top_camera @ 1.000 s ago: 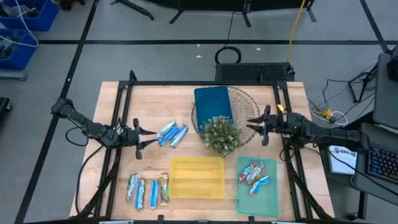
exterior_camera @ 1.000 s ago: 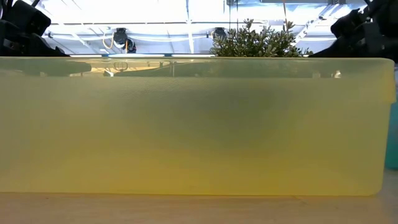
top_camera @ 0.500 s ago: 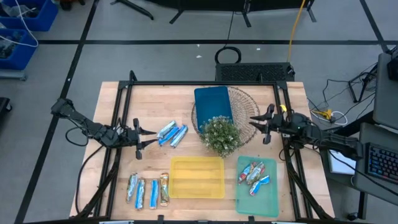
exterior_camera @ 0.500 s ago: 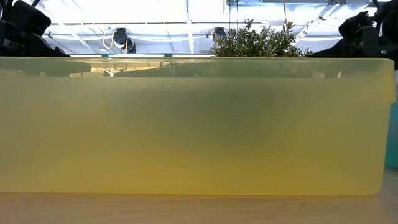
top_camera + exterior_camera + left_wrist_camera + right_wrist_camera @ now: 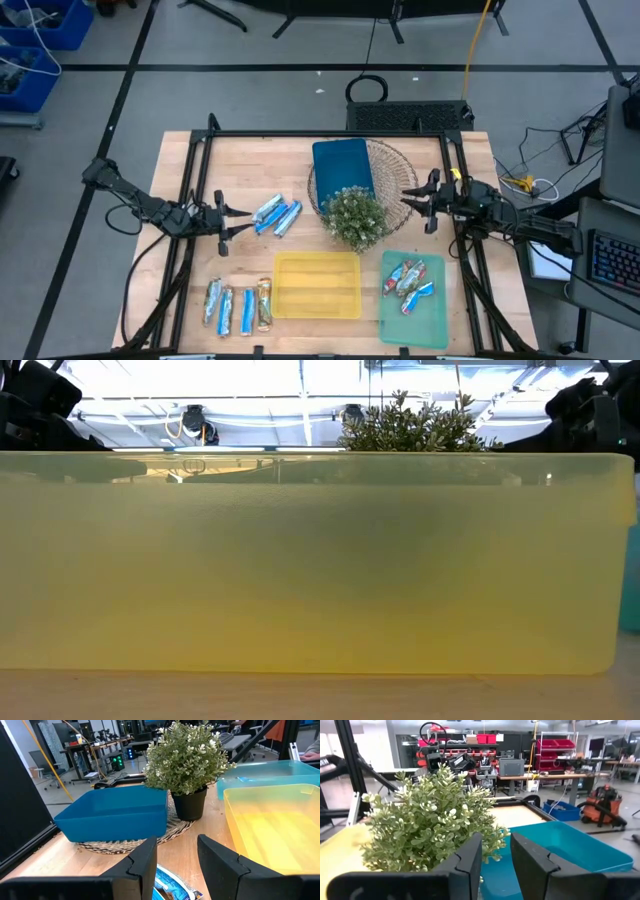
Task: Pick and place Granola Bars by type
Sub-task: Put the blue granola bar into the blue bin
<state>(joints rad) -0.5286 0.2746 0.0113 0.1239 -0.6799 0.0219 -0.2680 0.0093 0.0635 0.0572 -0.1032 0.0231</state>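
The left claw (image 5: 232, 219) hovers low over the worktop (image 5: 180, 170), its fingers spread and empty, aimed at three blue-silver bars (image 5: 277, 214) lying loose just beyond its tips. In the left wrist view one of that trio shows between the fingers (image 5: 172, 887), so the claw looks lined up on it but not yet around it.

The right claw (image 5: 418, 199) hangs beside the plant (image 5: 354, 218), fingers also spread and holding nothing, with the blue bin (image 5: 342, 166) on its woven mat (image 5: 395, 160) just past it. It seems to be waiting.

Four more bars (image 5: 238, 306) lie in a row near the front left corner, beside the yellow tray (image 5: 317, 286); one of them looks gold-brown rather than blue, though the wrappers are too small to be sure. A few red-and-blue bars (image 5: 409, 280) already sit in the green tray (image 5: 412, 318). The yellow tray appears empty, and the low view shows little beyond its wall.

So the sorting is only partly done: one type is binned, the blue-silver ones are still out. The step in hand is the reach for the trio by the left claw. Next it should ease forward and down until one bar lies between the fingers, pinch it across its narrow width, lift clear of its neighbours, then carry it to whichever tray takes that type
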